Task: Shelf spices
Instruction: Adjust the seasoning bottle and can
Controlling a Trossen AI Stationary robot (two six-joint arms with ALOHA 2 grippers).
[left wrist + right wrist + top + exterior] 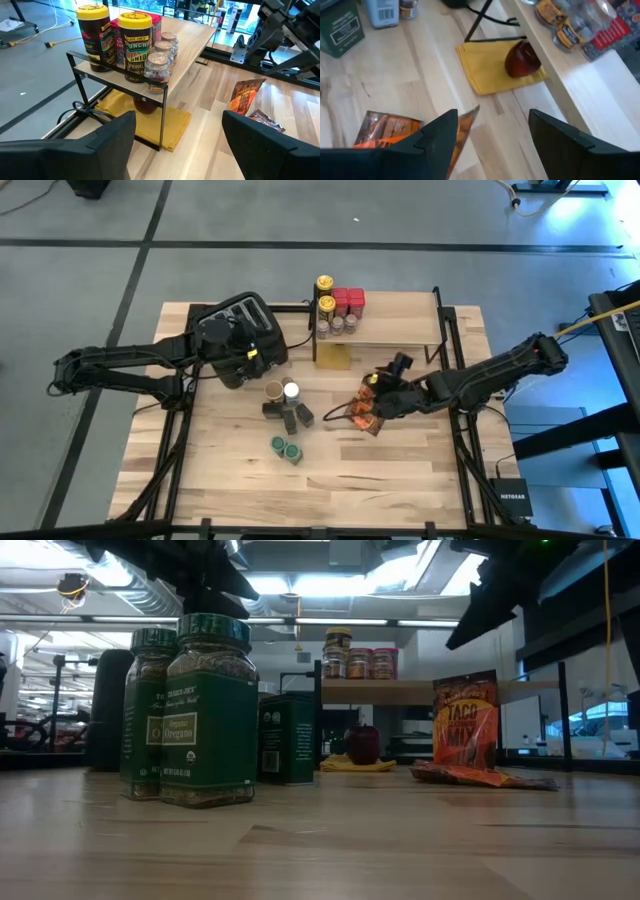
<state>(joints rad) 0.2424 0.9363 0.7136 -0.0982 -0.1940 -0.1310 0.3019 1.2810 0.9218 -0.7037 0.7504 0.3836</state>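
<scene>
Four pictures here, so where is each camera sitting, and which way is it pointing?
High: overhead, straight down on the table and both arms.
Low: at tabletop height, level past the oregano jars; arms overhead.
Left wrist: on the left arm, facing the shelf; own fingers below.
Right wrist: above the taco mix packet.
Shared: packet, shelf.
</scene>
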